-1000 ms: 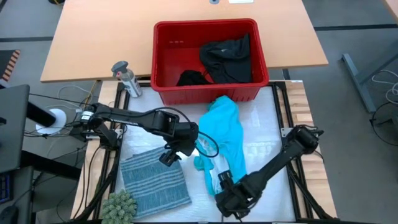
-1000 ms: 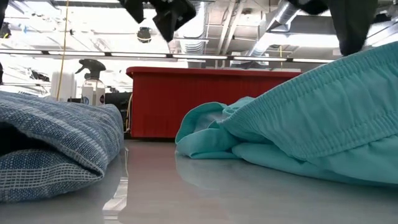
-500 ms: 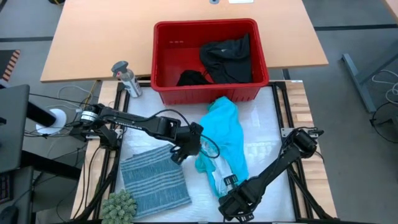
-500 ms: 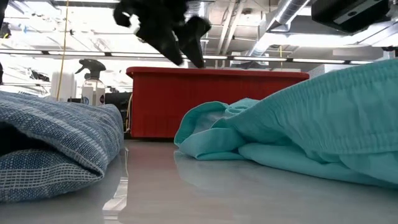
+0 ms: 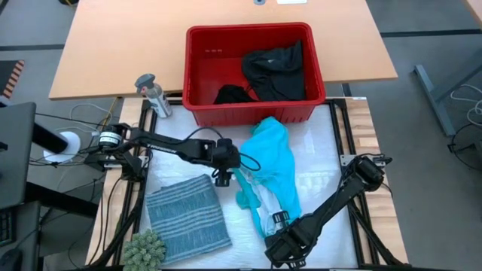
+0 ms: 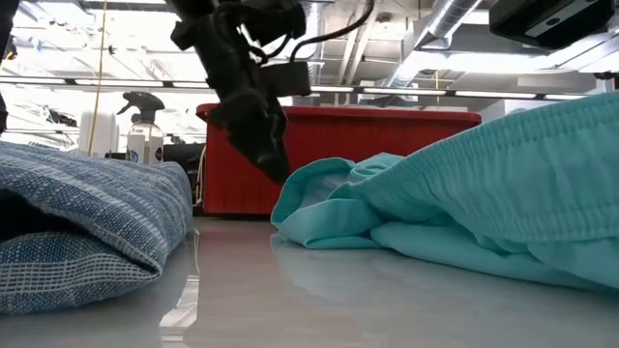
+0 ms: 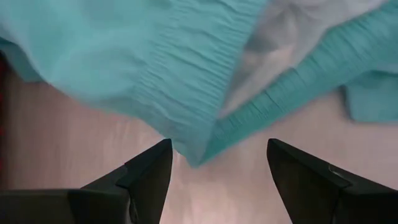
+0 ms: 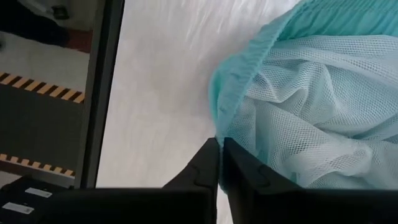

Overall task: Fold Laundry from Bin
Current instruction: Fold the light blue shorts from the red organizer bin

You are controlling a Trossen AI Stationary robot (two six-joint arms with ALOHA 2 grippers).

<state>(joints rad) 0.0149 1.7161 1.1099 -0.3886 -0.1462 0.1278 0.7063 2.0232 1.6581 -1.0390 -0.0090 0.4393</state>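
Note:
The bright turquoise garment (image 5: 273, 162) lies stretched out on the white table cover, in front of the red bin (image 5: 197, 71). Black laundry (image 5: 275, 66) lies in the bin. The blue-grey striped piece (image 5: 187, 216) lies folded at the near left. My left gripper (image 5: 226, 178) is open and low at the turquoise garment's left edge. In the left wrist view its fingers stand on either side of a ribbed corner (image 7: 193, 146) without touching it. My right gripper (image 5: 277, 220) is shut on the garment's near end. My right gripper pinches the turquoise garment's elastic waistband edge (image 8: 219, 127) between its two shut fingers, at the garment's near end. White-green mesh lining (image 8: 298, 124) shows just beside the hold. The fingers come from the table's near side. The rest of the garment lies on the table.
A grey spray bottle (image 5: 153, 94) stands left of the bin, by the table's far left corner. A green spiky ball (image 5: 143, 247) sits at the near left edge. Black frame rails (image 5: 343, 128) run along both sides of the white cover.
My left gripper has come down from above the table and gone toward the far edge and right, to the turquoise garment's left edge. It has also turned, and it stays open.

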